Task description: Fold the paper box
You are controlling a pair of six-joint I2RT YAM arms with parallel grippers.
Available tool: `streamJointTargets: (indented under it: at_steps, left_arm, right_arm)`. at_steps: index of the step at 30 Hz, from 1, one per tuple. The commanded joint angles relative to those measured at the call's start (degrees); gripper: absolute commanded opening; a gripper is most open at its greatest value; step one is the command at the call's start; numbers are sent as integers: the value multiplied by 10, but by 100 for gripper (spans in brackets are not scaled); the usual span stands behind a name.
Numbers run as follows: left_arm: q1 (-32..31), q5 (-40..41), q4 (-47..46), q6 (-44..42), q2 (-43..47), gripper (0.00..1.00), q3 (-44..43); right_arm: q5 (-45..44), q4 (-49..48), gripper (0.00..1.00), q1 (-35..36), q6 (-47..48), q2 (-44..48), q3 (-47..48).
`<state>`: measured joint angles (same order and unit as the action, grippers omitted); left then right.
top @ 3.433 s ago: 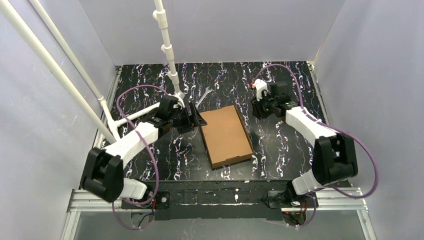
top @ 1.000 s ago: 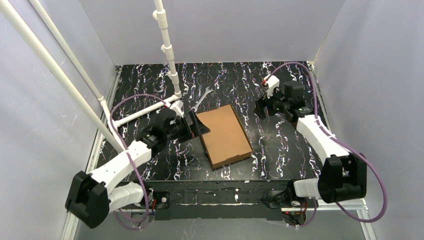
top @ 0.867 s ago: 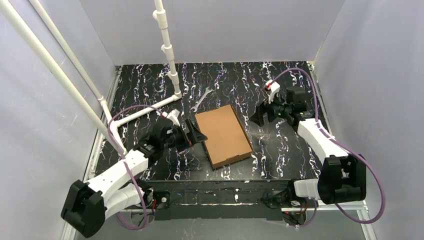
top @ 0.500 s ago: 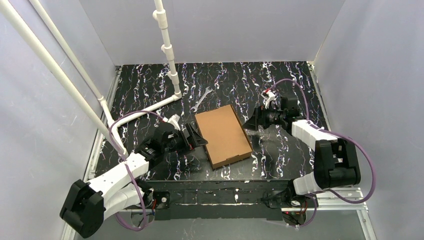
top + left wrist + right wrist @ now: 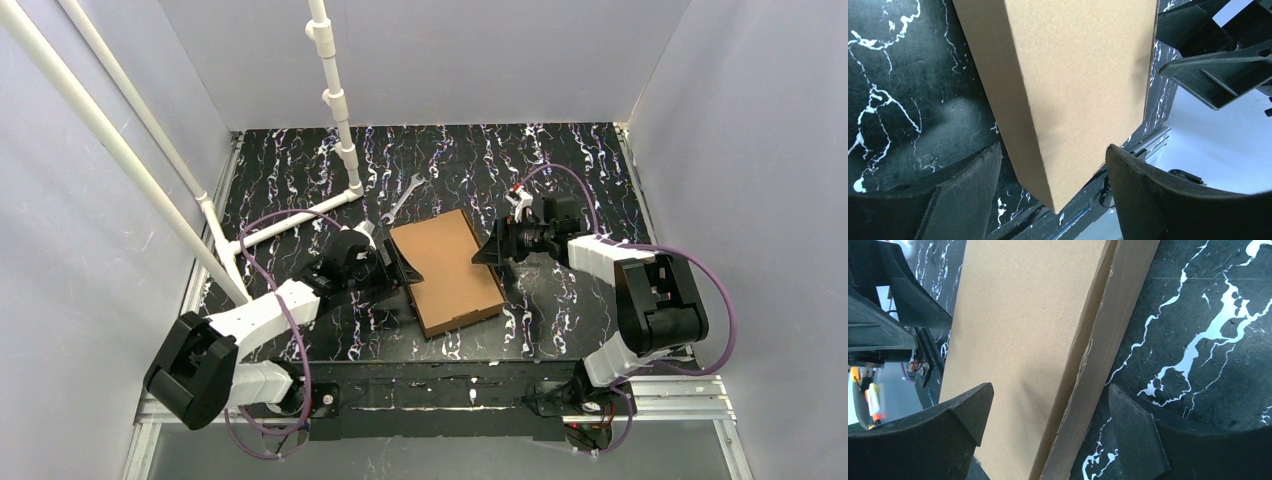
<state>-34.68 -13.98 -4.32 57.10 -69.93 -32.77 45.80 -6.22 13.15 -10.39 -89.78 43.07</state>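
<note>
Since a few seconds ago both arms have drawn in on the paper box: the left gripper has slid from the box's far left corner down to the middle of its left long side, and the right gripper, which was a little off to the right, now sits just beside the right long side near the far end. The box itself has turned only slightly. It lies near the middle of the black marbled table, askew, its long sides running from far left to near right. It is plain brown cardboard, a shallow rectangle, closed, with the lid lying flat on top. In the right wrist view the lid's edge along the side wall is a little ragged, with a narrow seam between lid and wall. In the left wrist view a near corner and one smooth side wall show between the fingers. Both claws stand wide apart, gripping nothing; whether either one touches the cardboard cannot be told. A wrench lies on the table just beyond the box's far left corner, near a white pipe frame.
</note>
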Motion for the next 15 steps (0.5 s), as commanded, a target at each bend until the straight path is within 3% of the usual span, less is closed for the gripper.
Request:
streamJointTargets:
  at_steps: [1,3,15]
  left_arm:
    - [-3,10,-3,-12,-28,69,-33]
    - [-3,11,-3,-11,-45,64,-41]
    - [-12,-14,-9,-17,-117,62,-92]
  right_arm:
    - [-12,-14,92,8,0,-16,27]
    - [-14,-10,89,14,3,-21,32]
    - [-19,8,71,25,11,-36,52]
